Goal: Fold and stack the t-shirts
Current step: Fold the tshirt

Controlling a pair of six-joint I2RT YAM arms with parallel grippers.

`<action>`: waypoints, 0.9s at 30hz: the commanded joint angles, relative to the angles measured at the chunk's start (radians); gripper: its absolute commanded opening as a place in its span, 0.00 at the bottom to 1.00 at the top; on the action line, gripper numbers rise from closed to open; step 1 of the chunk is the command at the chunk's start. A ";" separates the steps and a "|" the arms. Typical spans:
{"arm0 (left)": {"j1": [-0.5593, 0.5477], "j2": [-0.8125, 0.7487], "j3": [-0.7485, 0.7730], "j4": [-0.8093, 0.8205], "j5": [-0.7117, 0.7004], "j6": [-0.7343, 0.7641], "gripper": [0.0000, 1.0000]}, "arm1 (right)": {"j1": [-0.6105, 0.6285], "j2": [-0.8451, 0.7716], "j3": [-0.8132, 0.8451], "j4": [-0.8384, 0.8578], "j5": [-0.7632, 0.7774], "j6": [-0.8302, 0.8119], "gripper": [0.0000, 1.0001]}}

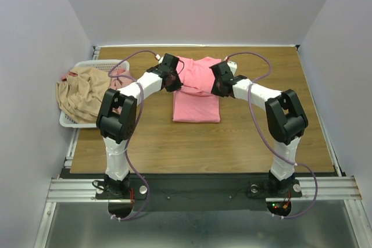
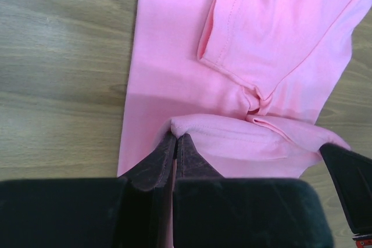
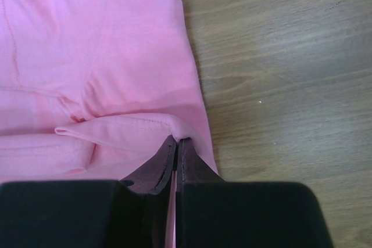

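Two arms rise from the near edge of a wooden bench (image 1: 192,143) and reach inward toward each other. Between them a pink shirt (image 1: 196,107) lies in the middle of the bench as a narrow strip running near to far, its near half flat. Partway up the strip, the left fingers (image 2: 156,164) are pressed together on its left edge, clamping a raised ridge of cloth. The right fingers (image 3: 152,169) are likewise closed on a ridge of pink cloth at the right edge. The lifted fold runs across the shirt from one pair to the other. Beyond the fingers the shirt widens, with a sleeve folded in over the body. At the far left, a white basket (image 1: 93,64) sits at the bench's edge. A crumpled tan shirt (image 1: 81,94) is draped over its left side, well apart from the pink one.
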State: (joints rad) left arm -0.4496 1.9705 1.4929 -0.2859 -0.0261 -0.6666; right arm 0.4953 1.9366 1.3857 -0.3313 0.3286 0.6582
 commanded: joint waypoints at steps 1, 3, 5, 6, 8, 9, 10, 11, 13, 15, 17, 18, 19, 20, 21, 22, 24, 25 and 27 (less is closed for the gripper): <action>0.005 0.010 0.059 -0.033 -0.003 0.035 0.00 | -0.018 0.009 0.050 0.028 0.001 -0.012 0.00; 0.008 0.017 0.067 -0.036 -0.003 0.035 0.00 | -0.021 0.015 0.055 0.028 0.003 -0.012 0.01; 0.009 0.028 0.078 -0.039 -0.001 0.035 0.00 | -0.024 0.022 0.067 0.028 0.001 -0.020 0.01; 0.011 0.036 0.081 -0.047 -0.003 0.032 0.00 | -0.026 0.028 0.073 0.028 0.001 -0.025 0.01; 0.014 0.042 0.089 -0.053 -0.006 0.029 0.00 | -0.029 0.033 0.082 0.028 0.006 -0.031 0.01; 0.015 0.044 0.087 -0.056 -0.006 0.024 0.00 | -0.029 0.036 0.085 0.028 0.003 -0.034 0.01; 0.018 0.045 0.086 -0.059 -0.012 0.021 0.00 | -0.031 0.041 0.091 0.028 0.004 -0.037 0.02; 0.023 0.044 0.076 -0.062 -0.015 0.018 0.00 | -0.031 0.042 0.093 0.028 0.001 -0.040 0.02; 0.025 0.028 0.058 -0.047 -0.017 0.007 0.00 | -0.034 0.047 0.098 0.028 -0.011 -0.042 0.02; 0.026 0.021 0.043 -0.045 -0.017 0.004 0.00 | -0.034 0.048 0.101 0.028 -0.025 -0.045 0.02; 0.026 0.016 0.033 -0.048 -0.017 0.004 0.00 | -0.034 0.053 0.101 0.028 -0.046 -0.045 0.03; 0.026 0.008 0.027 -0.042 -0.015 0.004 0.00 | -0.035 0.053 0.099 0.028 -0.052 -0.045 0.03; 0.026 0.005 0.023 -0.041 -0.015 0.004 0.00 | -0.035 0.055 0.099 0.026 -0.057 -0.043 0.04; 0.026 0.002 0.020 -0.042 -0.015 0.002 0.00 | -0.035 0.053 0.099 0.028 -0.059 -0.043 0.04; 0.026 -0.005 0.014 -0.042 -0.015 0.002 0.00 | -0.035 0.053 0.099 0.028 -0.056 -0.042 0.04; 0.026 -0.010 0.007 -0.041 -0.017 -0.001 0.00 | -0.035 0.053 0.101 0.028 -0.054 -0.042 0.04; 0.028 -0.018 -0.008 -0.033 -0.020 -0.004 0.00 | -0.034 0.055 0.102 0.028 -0.053 -0.043 0.06; 0.028 -0.018 -0.010 -0.033 -0.023 -0.005 0.00 | -0.035 0.055 0.102 0.028 -0.053 -0.043 0.07; 0.029 -0.009 0.000 -0.038 -0.032 -0.008 0.00 | -0.035 0.056 0.104 0.028 -0.054 -0.043 0.09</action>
State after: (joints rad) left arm -0.4301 2.0258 1.4979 -0.3267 -0.0277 -0.6689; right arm 0.4698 1.9923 1.4456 -0.3290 0.2752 0.6247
